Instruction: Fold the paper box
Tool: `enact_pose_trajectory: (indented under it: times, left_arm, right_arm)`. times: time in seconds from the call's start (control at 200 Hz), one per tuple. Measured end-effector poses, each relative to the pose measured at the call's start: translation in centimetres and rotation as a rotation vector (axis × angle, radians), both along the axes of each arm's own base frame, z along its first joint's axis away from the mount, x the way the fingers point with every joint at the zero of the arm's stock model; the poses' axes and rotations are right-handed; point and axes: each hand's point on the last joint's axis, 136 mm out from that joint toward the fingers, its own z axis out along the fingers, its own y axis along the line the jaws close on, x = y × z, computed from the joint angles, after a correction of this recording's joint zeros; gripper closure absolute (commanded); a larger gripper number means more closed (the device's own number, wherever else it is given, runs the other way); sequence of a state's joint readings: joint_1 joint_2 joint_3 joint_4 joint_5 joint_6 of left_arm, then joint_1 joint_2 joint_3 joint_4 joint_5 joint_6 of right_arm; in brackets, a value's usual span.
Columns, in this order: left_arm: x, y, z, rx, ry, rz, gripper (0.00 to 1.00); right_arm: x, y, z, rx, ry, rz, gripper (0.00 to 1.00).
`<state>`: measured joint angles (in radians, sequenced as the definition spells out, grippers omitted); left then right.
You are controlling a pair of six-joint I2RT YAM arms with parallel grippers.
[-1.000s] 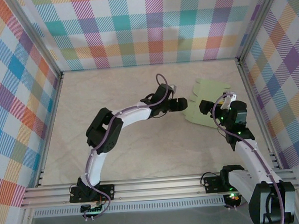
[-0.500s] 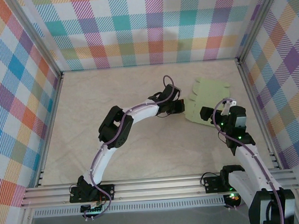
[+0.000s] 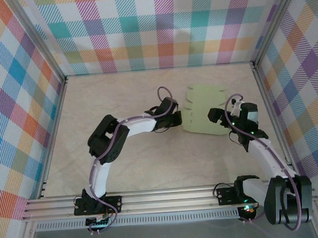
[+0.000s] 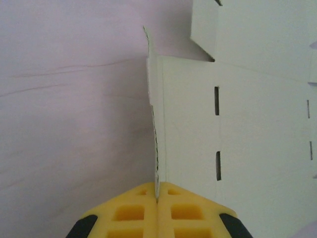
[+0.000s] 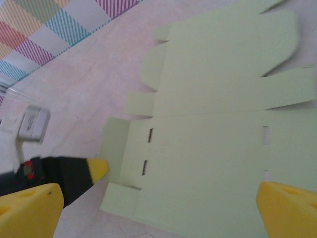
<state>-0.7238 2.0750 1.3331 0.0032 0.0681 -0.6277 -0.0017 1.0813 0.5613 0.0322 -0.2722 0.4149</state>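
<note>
Card this thin weighs next to nothing and bends at a touch. The paper box [image 3: 204, 113] is an unfolded pale green cut-out lying flat on the table [image 3: 119, 94], right of centre and between the two arms. It has rounded flaps along its edges and small slots [image 4: 217, 101] cut in its main panel.

It will probably fold cleanly along its scored lines but crease for good anywhere else. On a smooth top it is likely to slide rather than stay put. The best hold looks to be at a flap's free edge, close to its fold line, with the broad panel pinned down so the sheet cannot skate away.

The left gripper [image 4: 157, 196] is closed on one side flap [image 5: 115, 139], which stands on edge between its yellow fingers. The right gripper [image 5: 158, 198] hangs over the sheet's opposite side with its fingers spread wide, holding nothing.

The table is pale beige with faint marbling, bare apart from the sheet and the arms. Walls [image 3: 159, 27] of bright checked cloth close it in on three sides. Metal rails [image 3: 169, 196] run along the near edge, where the arm bases are bolted.
</note>
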Motion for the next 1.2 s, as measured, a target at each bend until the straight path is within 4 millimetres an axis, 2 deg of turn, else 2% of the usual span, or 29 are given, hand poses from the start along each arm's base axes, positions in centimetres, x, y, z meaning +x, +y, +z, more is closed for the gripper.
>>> enact_pose_trajectory:
  times: [0.07,0.255,0.315,0.385,0.4,0.44,0.575,0.66,0.735,0.84,0.93,1.01,1.11,1.2]
  left_arm:
    - [-0.6,3.1,-0.1,0.015,0.000,0.088,1.00]
    - [-2.7,10.0,0.0,0.037,0.002,0.366,1.00]
    - [-3.4,11.6,0.0,0.032,0.011,0.450,1.00]
    - [-3.7,12.6,0.1,0.018,0.015,0.518,0.99]
    - [-3.7,12.6,0.1,0.013,0.016,0.529,0.96]
    - [-3.6,12.7,0.1,0.002,0.018,0.552,0.78]
    - [-3.8,12.8,0.4,0.008,0.006,0.582,0.13]
    - [-4.0,13.7,1.2,0.049,-0.028,0.588,0.00]
    - [-3.8,14.5,2.9,0.084,-0.082,0.573,0.00]
    - [-3.0,15.3,5.5,0.159,-0.152,0.499,0.00]
    - [-0.5,14.8,7.8,0.194,-0.183,0.408,0.00]
    - [2.2,13.7,9.5,0.182,-0.205,0.335,0.00]
    - [4.7,12.4,9.3,0.182,-0.187,0.254,0.05]
    - [5.7,11.4,7.4,0.196,-0.137,0.193,0.10]
  right_arm:
    - [0.7,0.0,-0.5,0.032,0.021,-0.018,0.00]
    - [1.8,0.6,-3.6,0.111,0.142,-0.056,0.00]
    - [2.2,1.2,-4.3,0.145,0.171,-0.056,0.00]
    - [2.6,2.3,-5.1,0.193,0.202,-0.045,0.00]
    - [2.7,2.6,-5.2,0.202,0.207,-0.042,0.00]
    - [2.8,3.4,-5.6,0.227,0.227,-0.033,0.00]
    - [3.4,6.1,-6.3,0.290,0.277,-0.007,0.00]
    - [3.5,7.8,-6.6,0.324,0.299,0.006,0.04]
    - [3.4,9.0,-6.7,0.351,0.314,-0.001,0.05]
    - [3.2,10.4,-6.4,0.387,0.323,-0.021,0.14]
    - [3.3,11.4,-6.5,0.419,0.332,-0.030,0.21]
    - [3.3,11.8,-7.7,0.443,0.372,-0.053,0.28]
    - [3.2,12.0,-9.4,0.472,0.435,-0.092,0.36]
    - [3.1,12.4,-10.7,0.489,0.480,-0.108,0.42]
